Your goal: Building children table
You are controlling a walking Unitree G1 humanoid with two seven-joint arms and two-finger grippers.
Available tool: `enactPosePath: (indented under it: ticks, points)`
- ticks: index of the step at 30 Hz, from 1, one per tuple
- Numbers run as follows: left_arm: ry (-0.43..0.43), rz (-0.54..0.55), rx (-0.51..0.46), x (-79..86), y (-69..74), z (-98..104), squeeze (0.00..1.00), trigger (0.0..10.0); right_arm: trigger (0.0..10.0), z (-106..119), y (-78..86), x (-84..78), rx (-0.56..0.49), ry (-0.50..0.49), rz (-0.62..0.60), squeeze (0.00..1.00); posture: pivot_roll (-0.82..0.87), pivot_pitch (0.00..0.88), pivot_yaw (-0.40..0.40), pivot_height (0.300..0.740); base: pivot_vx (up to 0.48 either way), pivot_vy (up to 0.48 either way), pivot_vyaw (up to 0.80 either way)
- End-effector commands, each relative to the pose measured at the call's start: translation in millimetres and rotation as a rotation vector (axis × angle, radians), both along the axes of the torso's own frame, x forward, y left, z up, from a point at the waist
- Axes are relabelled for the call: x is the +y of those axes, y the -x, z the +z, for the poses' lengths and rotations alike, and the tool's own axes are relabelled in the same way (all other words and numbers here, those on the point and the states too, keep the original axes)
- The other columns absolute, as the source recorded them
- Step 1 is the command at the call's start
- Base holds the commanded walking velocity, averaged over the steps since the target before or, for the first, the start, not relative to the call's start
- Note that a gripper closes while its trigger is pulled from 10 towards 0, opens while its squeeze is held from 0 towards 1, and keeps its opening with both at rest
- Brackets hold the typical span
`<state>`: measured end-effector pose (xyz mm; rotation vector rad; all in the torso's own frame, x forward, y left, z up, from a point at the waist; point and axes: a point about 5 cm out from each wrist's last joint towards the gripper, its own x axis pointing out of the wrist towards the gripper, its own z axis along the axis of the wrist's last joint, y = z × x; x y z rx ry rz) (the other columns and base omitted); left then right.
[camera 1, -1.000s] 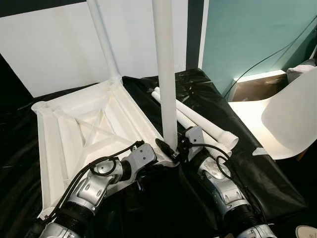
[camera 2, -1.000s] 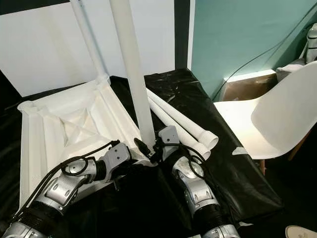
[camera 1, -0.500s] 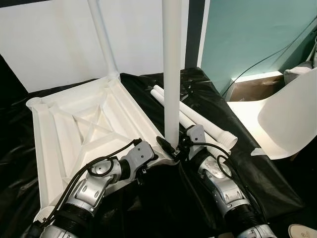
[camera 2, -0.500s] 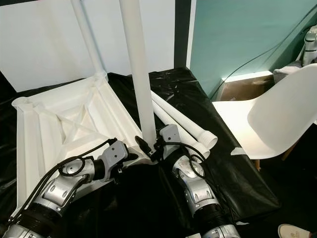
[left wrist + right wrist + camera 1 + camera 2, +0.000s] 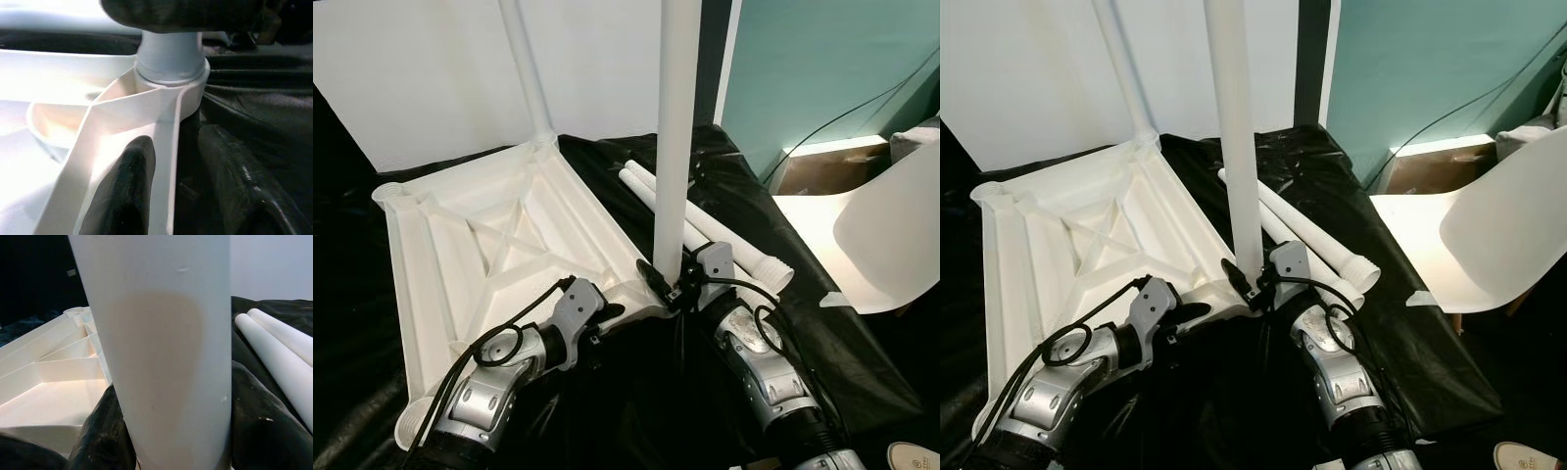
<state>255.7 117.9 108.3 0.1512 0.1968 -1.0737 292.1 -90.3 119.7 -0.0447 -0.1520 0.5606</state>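
The upright leg (image 5: 676, 137) has straightened from its earlier lean. My right hand (image 5: 674, 286) grasps its base at the frame's centre. My left hand (image 5: 171, 191) is open over the upturned tabletop (image 5: 489, 235) rim beside the corner socket. Two spare legs (image 5: 729, 240) lie at right.

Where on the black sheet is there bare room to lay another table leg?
Bare black plastic sheet lies right of the two loose white legs, toward the white chair. It is crowded at the upturned white tabletop's near corner, where the left gripper and right gripper meet the upright white leg.
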Motion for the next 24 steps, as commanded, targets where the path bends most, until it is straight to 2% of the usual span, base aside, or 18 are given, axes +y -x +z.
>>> enactPosePath:
  ticks: [1, 2, 3, 5, 6, 7, 8, 9, 13, 23, 24]
  points:
    - [0.042, 0.044, -0.007, 2.3, -0.5, 4, 0.00, 10.0, 10.0, -17, 0.8, -21.6, 0.084, 0.019, -0.108, 0.00, 0.11, 0.000, 0.042, 0.740, 0.000, 0.000, 0.00]
    - [0.116, 0.072, -0.037, 2.2, -2.4, 13, 0.00, 10.0, 10.0, -16, 1.3, -21.2, 0.076, 0.022, -0.106, 0.00, 0.11, 0.000, 0.043, 0.740, 0.000, 0.000, 0.00]
    - [0.116, 0.072, -0.037, 2.2, -2.4, 13, 0.00, 10.0, 10.0, -16, 1.3, -21.2, 0.076, 0.022, -0.106, 0.00, 0.11, 0.000, 0.043, 0.740, 0.000, 0.000, 0.00]
    - [0.344, 0.127, -0.074, 4.2, -4.4, 34, 0.00, 10.0, 10.0, -14, 1.6, -20.6, 0.061, 0.029, -0.103, 0.00, 0.11, 0.000, 0.044, 0.740, 0.000, 0.000, 0.00]
    - [0.344, 0.127, -0.074, 4.2, -4.4, 34, 0.00, 10.0, 10.0, -14, 1.6, -20.6, 0.061, 0.029, -0.103, 0.00, 0.11, 0.000, 0.044, 0.740, 0.000, 0.000, 0.00]
    - [0.414, 0.133, -0.082, 5.2, -3.8, 41, 0.00, 10.0, 10.0, -13, 1.5, -20.7, 0.058, 0.031, -0.103, 0.00, 0.10, 0.000, 0.046, 0.740, 0.000, 0.000, 0.00]
    - [0.414, 0.133, -0.082, 5.2, -3.8, 41, 0.00, 10.0, 10.0, -13, 1.5, -20.7, 0.058, 0.031, -0.103, 0.00, 0.10, 0.000, 0.046, 0.740, 0.000, 0.000, 0.00]
    - [0.496, 0.101, -0.082, 4.5, 2.1, 49, 0.00, 10.0, 10.0, -13, 1.6, -20.9, 0.058, 0.033, -0.104, 0.00, 0.11, 0.000, 0.044, 0.740, 0.000, 0.000, 0.00]
    - [0.539, 0.073, -0.089, 3.1, 7.8, 53, 0.00, 10.0, 10.0, -13, 1.8, -20.6, 0.061, 0.036, -0.100, 0.00, 0.11, 0.000, 0.043, 0.740, 0.000, 0.000, 0.00]
    - [0.630, 0.103, -0.096, -1.1, 9.8, 55, 0.00, 10.0, 10.0, -11, 0.6, -22.0, 0.047, 0.050, -0.107, 0.00, 0.11, 0.000, 0.042, 0.740, 0.000, 0.000, 0.00]
    - [0.628, 0.102, -0.092, -2.6, 10.2, 54, 0.00, 10.0, 10.0, -10, 1.4, -22.6, 0.043, 0.052, -0.107, 1.00, 0.10, 0.000, 0.045, 0.740, 0.000, 0.000, 0.00]
